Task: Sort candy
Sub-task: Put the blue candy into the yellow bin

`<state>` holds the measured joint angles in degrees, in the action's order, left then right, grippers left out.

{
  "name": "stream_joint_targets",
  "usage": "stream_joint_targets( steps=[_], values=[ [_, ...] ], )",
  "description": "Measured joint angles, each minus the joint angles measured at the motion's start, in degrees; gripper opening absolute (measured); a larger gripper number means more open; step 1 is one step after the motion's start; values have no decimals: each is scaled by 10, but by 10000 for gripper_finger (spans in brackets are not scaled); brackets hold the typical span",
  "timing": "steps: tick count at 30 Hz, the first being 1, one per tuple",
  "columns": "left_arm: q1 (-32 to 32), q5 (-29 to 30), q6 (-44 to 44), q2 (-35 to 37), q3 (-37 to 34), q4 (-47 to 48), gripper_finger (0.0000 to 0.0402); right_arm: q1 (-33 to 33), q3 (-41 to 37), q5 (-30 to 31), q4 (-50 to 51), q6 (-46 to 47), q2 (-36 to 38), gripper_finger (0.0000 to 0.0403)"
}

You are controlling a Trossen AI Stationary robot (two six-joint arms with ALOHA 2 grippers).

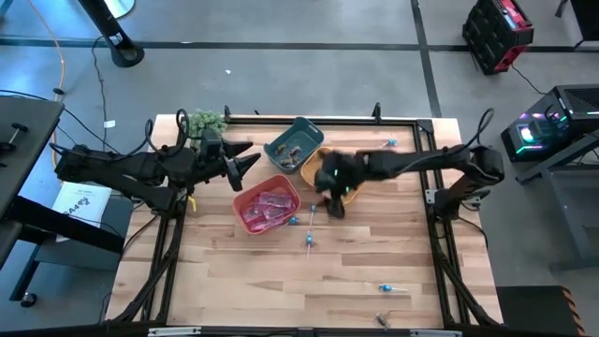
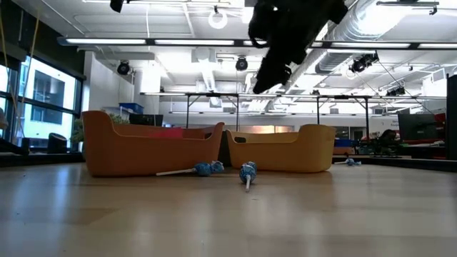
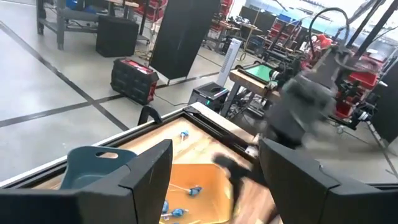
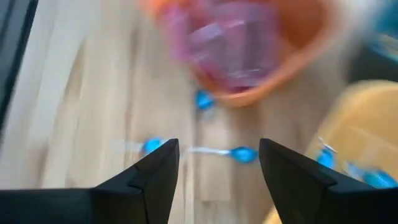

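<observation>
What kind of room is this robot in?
Probably a robotics lab or workshop. The wooden table stands on a grey concrete floor, a red and black toolbox sits nearby, and the ceiling has bare pipes.

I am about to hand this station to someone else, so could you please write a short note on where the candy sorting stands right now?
Right gripper: open, empty, above the table between the red bin and orange bin.
Left gripper: open, empty, waiting beside the teal bin.
Done: pink packets in the red bin, brownish pieces in the teal bin, some blue lollipops in the orange bin.
Left: loose lollipops on the table, three by the red bin, one near the back edge, one near the front edge, plus a brownish piece there.
</observation>
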<state>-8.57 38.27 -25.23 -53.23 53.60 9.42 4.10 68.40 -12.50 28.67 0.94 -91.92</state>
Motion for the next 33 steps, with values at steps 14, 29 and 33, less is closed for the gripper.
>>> stream_joint_targets(
  steps=[14, 29, 33],
  values=[
    [0, 0, -29, 0, 0, -1, 234, -85, 0, 187, -46, -277, -151, 207],
    [0, 9, -32, 0, 0, -3, 234, -41, 3, 122, -62, -402, -211, 198],
    [0, 14, -32, 0, 0, -3, 234, -41, 3, 121, -55, -394, -212, 165]
  ],
)
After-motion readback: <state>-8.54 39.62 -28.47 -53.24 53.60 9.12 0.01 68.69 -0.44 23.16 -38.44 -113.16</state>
